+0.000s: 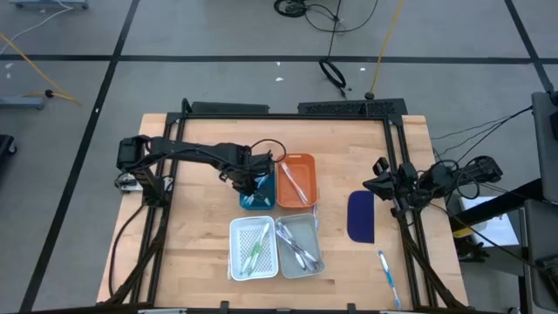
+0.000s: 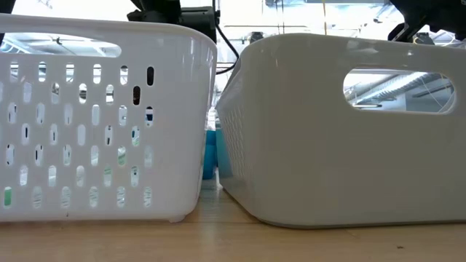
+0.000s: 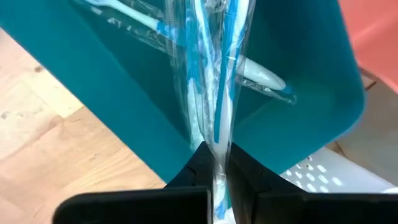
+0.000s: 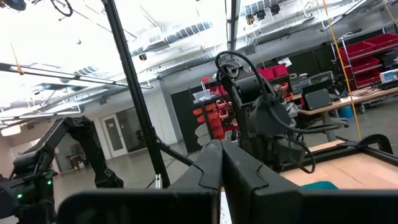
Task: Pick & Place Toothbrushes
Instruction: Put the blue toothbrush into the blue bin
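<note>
Nearest, at the table's near right edge, one blue toothbrush (image 1: 387, 274) left unsorted. Just left, white tray (image 1: 253, 248) and grey tray (image 1: 299, 244) already loaded. Farther in, left gripper (image 1: 252, 186) over the teal tray (image 1: 259, 195), fingers pinched tight on a wrapped blue toothbrush (image 3: 214, 93), others lying beneath. Orange tray (image 1: 296, 180) stocked. Right gripper (image 1: 381, 184) parked at the right edge beside the dark blue pad (image 1: 360, 216), fingers closed, holding nothing. Probably nearly finished. No legible writing.

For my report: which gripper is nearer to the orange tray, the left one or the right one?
Left. The left gripper is over the teal tray beside the orange tray, shut on a wrapped toothbrush. The right gripper waits at the table's right edge.
</note>
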`<state>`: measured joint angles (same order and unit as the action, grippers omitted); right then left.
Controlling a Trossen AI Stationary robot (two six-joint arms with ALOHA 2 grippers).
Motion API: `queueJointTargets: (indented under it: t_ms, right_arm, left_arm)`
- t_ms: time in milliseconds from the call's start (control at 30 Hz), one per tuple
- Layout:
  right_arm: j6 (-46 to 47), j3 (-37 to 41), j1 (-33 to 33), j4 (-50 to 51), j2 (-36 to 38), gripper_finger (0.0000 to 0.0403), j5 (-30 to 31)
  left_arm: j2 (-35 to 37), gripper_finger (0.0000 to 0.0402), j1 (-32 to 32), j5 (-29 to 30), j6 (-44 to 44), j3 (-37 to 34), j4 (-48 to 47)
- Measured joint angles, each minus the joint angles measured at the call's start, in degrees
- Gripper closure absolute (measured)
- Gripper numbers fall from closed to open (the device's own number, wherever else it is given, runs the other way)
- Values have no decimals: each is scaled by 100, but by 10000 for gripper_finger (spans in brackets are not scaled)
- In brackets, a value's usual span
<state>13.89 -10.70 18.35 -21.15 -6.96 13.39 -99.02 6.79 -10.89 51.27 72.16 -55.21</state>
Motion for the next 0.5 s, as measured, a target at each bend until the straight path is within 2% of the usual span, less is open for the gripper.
queueJointTargets:
  t_ms: [500]
  right_arm:
    - [0, 0, 0, 0, 0, 403, 0]
  left_arm:
    - [0, 393, 129, -124, -154, -55, 130]
